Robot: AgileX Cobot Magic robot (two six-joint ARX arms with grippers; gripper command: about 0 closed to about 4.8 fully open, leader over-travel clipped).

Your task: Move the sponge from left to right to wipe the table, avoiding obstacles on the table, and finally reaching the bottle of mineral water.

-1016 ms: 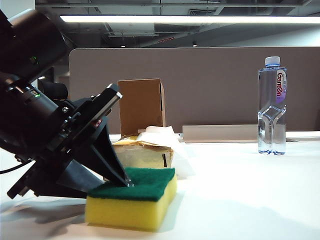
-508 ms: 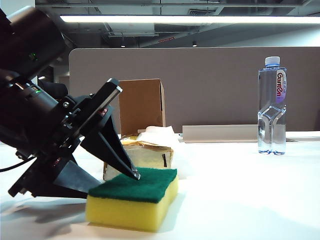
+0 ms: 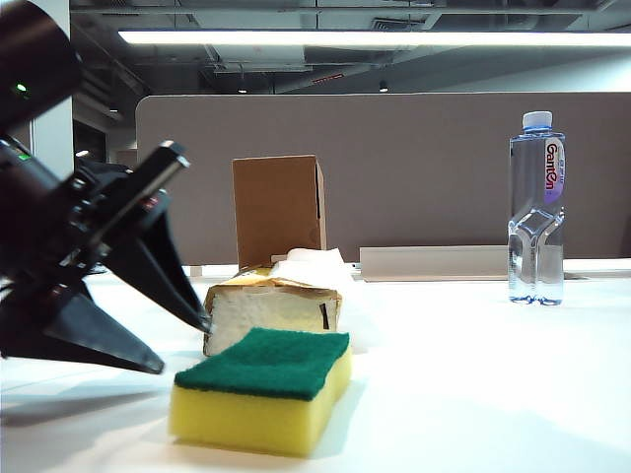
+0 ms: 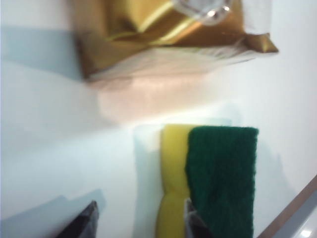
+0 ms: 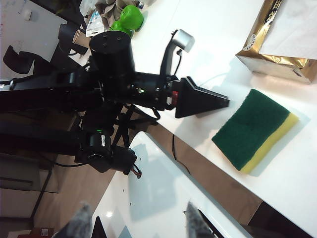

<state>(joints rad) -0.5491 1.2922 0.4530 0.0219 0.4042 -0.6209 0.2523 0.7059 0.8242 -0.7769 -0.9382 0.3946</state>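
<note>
The sponge (image 3: 261, 392), yellow with its green scouring face up, lies flat on the white table (image 3: 473, 394) just in front of the gold-and-white tissue pack (image 3: 274, 304). The brown cardboard box (image 3: 278, 207) stands behind the pack. My left gripper (image 3: 180, 345) hangs open to the left of the sponge, clear of it and holding nothing. In the left wrist view the sponge (image 4: 213, 178) lies ahead of the left gripper (image 4: 138, 223), below the tissue pack (image 4: 163, 49). The bottle of mineral water (image 3: 536, 222) stands far right. My right gripper (image 5: 137, 223) is open and empty, looking down on the sponge (image 5: 255, 129).
A grey partition (image 3: 414, 168) closes the back of the table, with a low white ledge (image 3: 434, 262) at its foot. A round printed logo shows on the tissue pack. The left arm's black body (image 5: 124, 84) reaches in from the table's side, past green items (image 5: 126, 20).
My left gripper has opened, let go of the sponge's green top, and pulled back up and to the left. The sponge stays where it lay.
</note>
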